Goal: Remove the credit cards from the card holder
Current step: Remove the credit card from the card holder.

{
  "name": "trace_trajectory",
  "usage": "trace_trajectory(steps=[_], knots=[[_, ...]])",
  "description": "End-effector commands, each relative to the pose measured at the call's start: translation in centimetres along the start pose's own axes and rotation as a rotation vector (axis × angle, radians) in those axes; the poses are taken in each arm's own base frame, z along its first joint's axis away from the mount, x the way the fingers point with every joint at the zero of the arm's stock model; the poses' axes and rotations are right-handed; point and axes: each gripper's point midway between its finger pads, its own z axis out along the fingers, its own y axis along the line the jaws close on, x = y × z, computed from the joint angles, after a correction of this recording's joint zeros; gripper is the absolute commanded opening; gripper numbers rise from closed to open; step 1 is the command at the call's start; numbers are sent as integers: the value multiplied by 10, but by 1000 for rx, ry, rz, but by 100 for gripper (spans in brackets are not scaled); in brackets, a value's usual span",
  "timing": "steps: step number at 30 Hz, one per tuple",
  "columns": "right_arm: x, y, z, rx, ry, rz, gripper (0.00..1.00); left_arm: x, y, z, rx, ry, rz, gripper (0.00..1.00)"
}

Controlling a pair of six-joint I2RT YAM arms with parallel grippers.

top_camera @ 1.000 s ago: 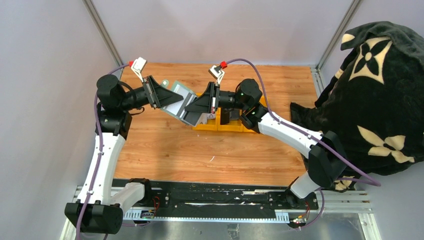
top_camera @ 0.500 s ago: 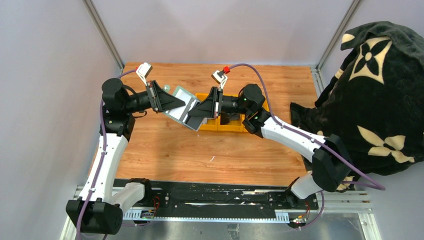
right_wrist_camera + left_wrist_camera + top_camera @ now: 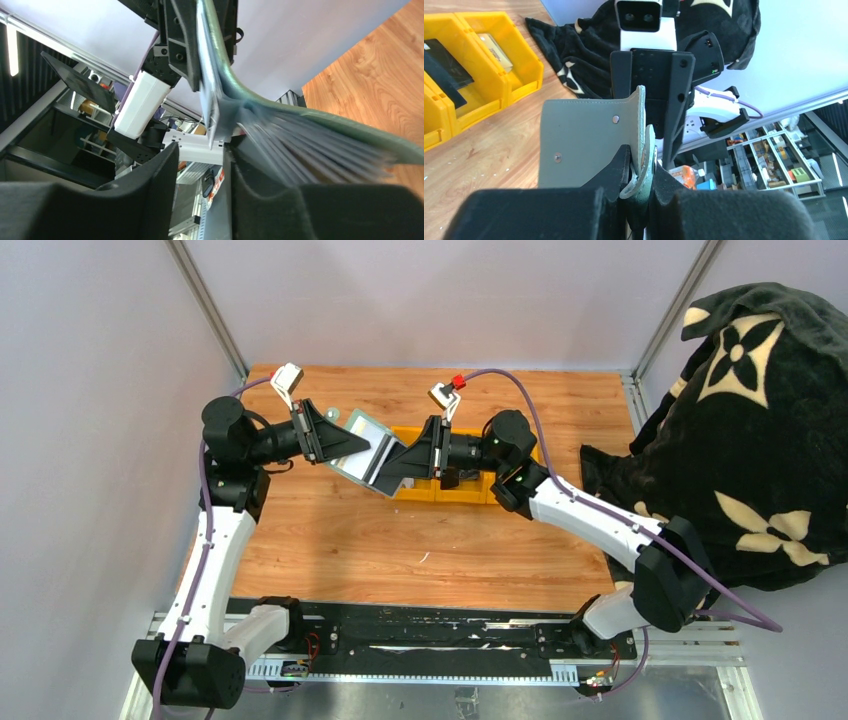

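Above the wooden worktop [image 3: 400,540] the card holder [image 3: 358,448] lies left to right, left jaws clamped on its left end, right jaws at the cards [image 3: 209,95], grip unclear.

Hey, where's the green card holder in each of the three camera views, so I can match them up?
Top view: card holder just left of centre, in the upper half.
Left wrist view: card holder at centre, a grey-green panel.
Right wrist view: card holder sweeps from top centre to lower right, pockets fanned.
Shared landmark: the wooden table.
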Motion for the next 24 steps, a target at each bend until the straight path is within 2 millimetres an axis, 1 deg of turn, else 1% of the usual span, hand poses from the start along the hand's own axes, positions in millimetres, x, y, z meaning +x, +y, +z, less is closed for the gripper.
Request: trace_trajectory(steps=[1,3,5,10,14,15,16,18,19,24], knots=[[-17,19,3,-33,-27,-47,45,-5,-18,-2,34,-12,64,0],[-21,19,6,-38,-30,-41,46,-5,-20,-2,36,-11,70,0],[-24,21,9,-49,-34,-33,42,-5,-20,-2,37,-9,71,0],[-24,18,12,-57,-30,-19,23,-3,-20,-3,38,0,71,0],[-21,17,9,-50,-26,-14,5,-6,-21,-2,33,-2,82,0],[-20,14,7,-41,-24,-8,0,-6,-21,-2,30,-1,85,0],[-20,13,5,-36,-27,-7,0,-7,-21,-2,29,0,88,0],[-18,9,1,-25,-30,0,0,-10,-20,-2,18,-2,94,7],[-17,7,-1,-19,-33,1,0,-10,-19,-2,9,1,89,9],[-11,-2,-12,3,-39,12,0,-21,-8,-6,-60,-36,98,9]])
